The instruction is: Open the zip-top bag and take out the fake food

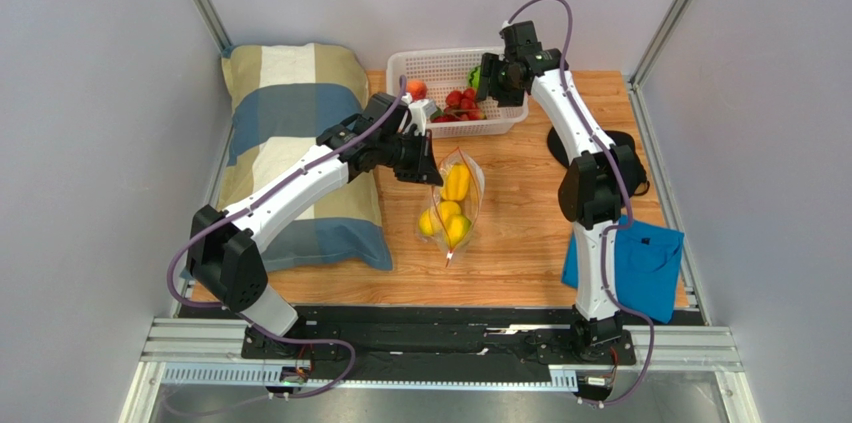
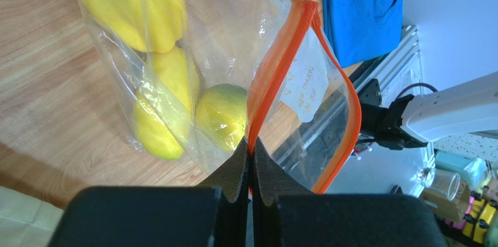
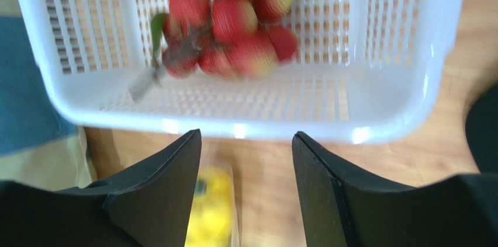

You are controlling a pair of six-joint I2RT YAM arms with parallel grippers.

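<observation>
The zip-top bag (image 1: 452,205) lies mid-way across the wooden table (image 1: 520,233), just in front of the white basket (image 1: 487,126). Its orange zip strip (image 2: 275,72) is parted into a gaping loop, and yellow fake food (image 2: 158,19) sits inside. The left gripper (image 2: 250,159) is clamped on one side of that strip, its fingers pressed together with the plastic between them. The right gripper (image 3: 245,159) hangs over the basket's near wall with its fingers spread wide and nothing between them. Red apple-like fruits and a green piece (image 1: 474,76) lie in the basket, and an orange piece (image 1: 416,89) sits at its left corner.
</observation>
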